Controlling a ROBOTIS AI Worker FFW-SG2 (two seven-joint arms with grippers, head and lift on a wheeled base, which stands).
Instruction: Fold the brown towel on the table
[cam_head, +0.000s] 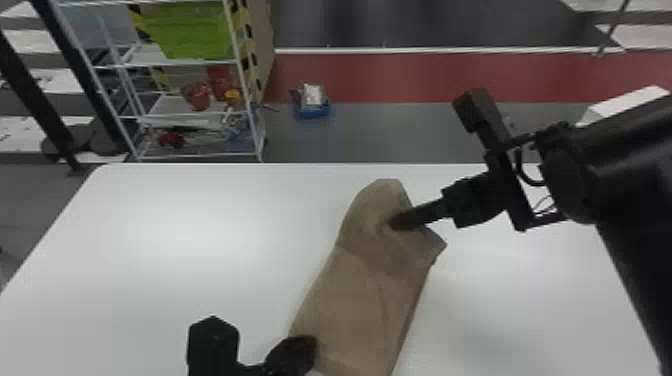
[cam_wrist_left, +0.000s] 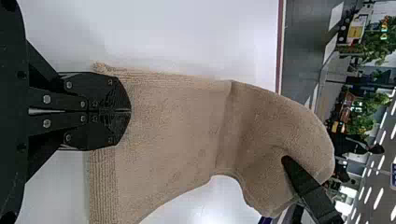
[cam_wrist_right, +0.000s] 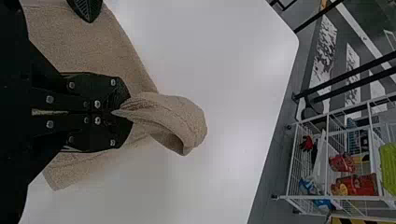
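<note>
— Where does the brown towel (cam_head: 360, 300) lie?
— Aslant on the white table (cam_head: 175, 240); it runs from the near side of the worktop up towards the far edge, well apart from the far left corner; its far end is raised and curled.
— And the claws?
— The right gripper (cam_head: 395, 221) has its fingers clamped on a pinch of towel at that far end; the left gripper (cam_wrist_left: 130, 110) is over the towel's near part, by the hem, fingertips together; whether any cloth is caught between them, I cannot tell.
— What would you do now?
— I take the step to be folding the far end back over the rest; I'd let the left steady the near part, carry the pinch low and evenly towards the near side, and match the side edges before letting go; the grip is narrow, so the flap may twist or bunch, and a hard pull could drag the whole towel; a light smoothing afterwards should flatten the curl.
— Count everything for me.
— One towel; one table; two grippers; beyond the far edge, one wire rack (cam_head: 248, 102) with one green bin (cam_head: 195, 30); one blue tray (cam_head: 312, 114) on the floor.
</note>
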